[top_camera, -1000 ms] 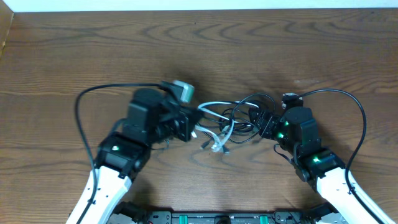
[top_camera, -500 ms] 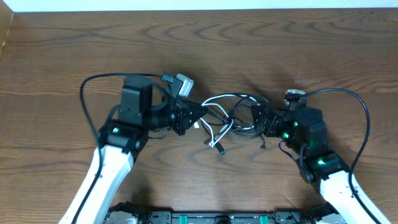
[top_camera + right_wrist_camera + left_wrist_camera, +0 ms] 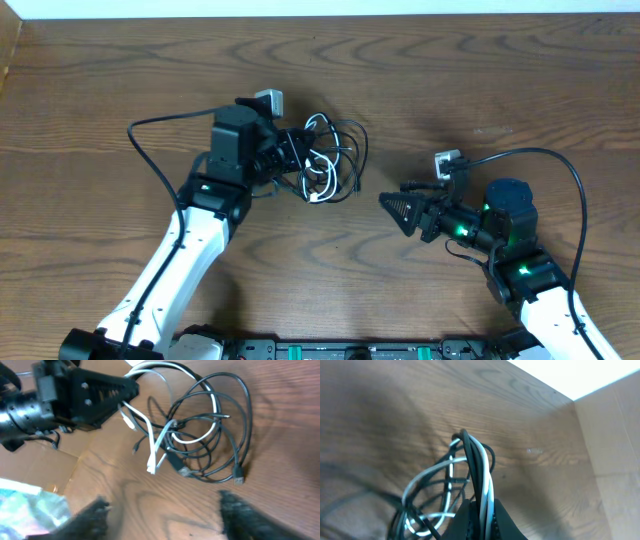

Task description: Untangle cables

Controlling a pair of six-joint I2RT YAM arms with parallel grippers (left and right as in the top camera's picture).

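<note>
The cables (image 3: 330, 160) are one tangled bundle of thin black and white cords, hanging from my left gripper (image 3: 297, 152) left of the table's middle. My left gripper (image 3: 481, 519) is shut on the cables (image 3: 475, 467), with a black and a white strand pinched between its fingers. In the right wrist view the cables (image 3: 200, 435) dangle with loose plug ends near the wood. My right gripper (image 3: 393, 206) is open and empty, apart from the bundle to its left. Its blurred fingers (image 3: 165, 512) show in the right wrist view.
The wooden table (image 3: 450, 80) spreads all round. Thick black arm cables (image 3: 150, 140) (image 3: 560, 165) loop beside the left arm and arc over the right arm. A pale wall edge runs along the table's far side.
My right gripper has let go of the cables and risen, now open. My left gripper has carried the whole bundle up and to the left.
</note>
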